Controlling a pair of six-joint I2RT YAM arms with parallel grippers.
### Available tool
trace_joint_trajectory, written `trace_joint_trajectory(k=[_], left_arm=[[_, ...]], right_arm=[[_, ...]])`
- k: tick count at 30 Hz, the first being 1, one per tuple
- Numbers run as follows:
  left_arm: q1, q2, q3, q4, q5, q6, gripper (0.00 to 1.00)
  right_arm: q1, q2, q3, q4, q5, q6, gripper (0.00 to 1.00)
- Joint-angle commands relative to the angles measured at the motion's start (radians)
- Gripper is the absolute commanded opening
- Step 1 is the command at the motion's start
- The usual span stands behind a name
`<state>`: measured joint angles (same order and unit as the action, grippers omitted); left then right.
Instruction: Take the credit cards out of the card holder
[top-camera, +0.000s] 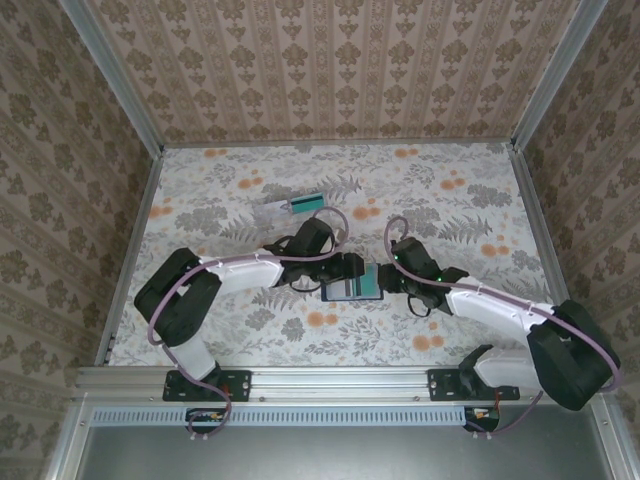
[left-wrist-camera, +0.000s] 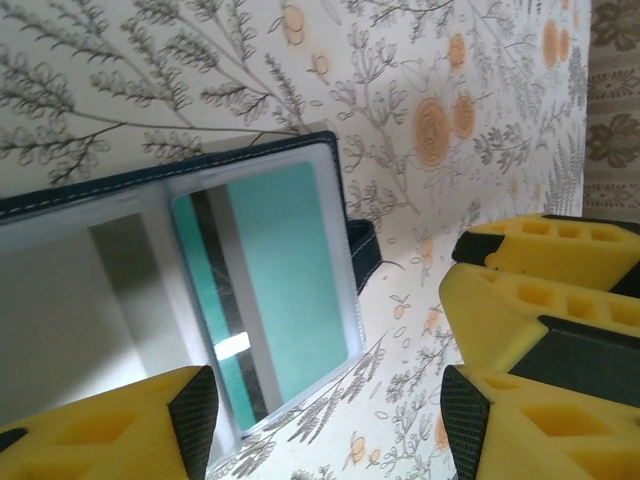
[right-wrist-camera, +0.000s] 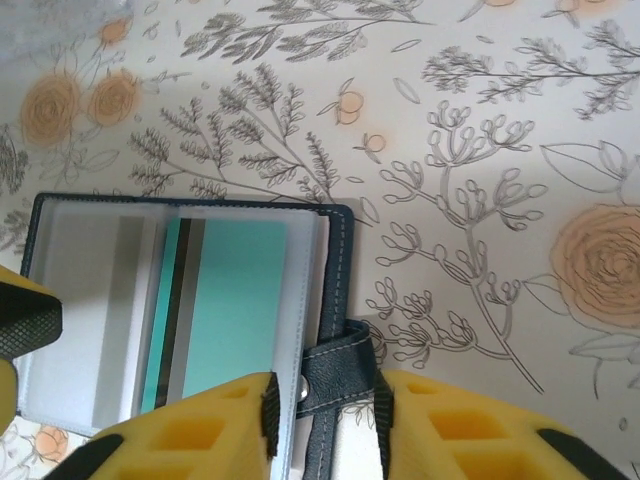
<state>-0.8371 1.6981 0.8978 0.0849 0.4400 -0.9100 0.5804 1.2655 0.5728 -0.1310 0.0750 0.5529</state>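
One open card holder (top-camera: 352, 283), long axis left-right (teal credit card (right-wrist-camera: 235, 305) inside).

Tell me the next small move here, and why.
Probably lower the open left gripper onto the card to work it out: it sits inside the open holder, while the right gripper is still part open above the strap, not yet steadying the holder.
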Motion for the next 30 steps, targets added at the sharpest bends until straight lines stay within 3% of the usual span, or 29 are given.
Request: trace_joint_trajectory(k=[1,18,30], left_arm=[[0.010,0.011,-0.021,0.044,-0.015,-0.030,0.64],[0.022,0.042,-0.039,0.081,0.002,-0.065,0.63],[0.017,0.081,-0.028,0.075,0.009,-0.101,0.59]], right_arm=[[-0.002,0.074,0.052,-0.012,-0.060,-0.028,0.28],[0.009,0.275,0.087,-0.011,-0.103,-0.034,0.18],[0.026,0.267,0.078,-0.014,-0.120,-0.011,0.17]])
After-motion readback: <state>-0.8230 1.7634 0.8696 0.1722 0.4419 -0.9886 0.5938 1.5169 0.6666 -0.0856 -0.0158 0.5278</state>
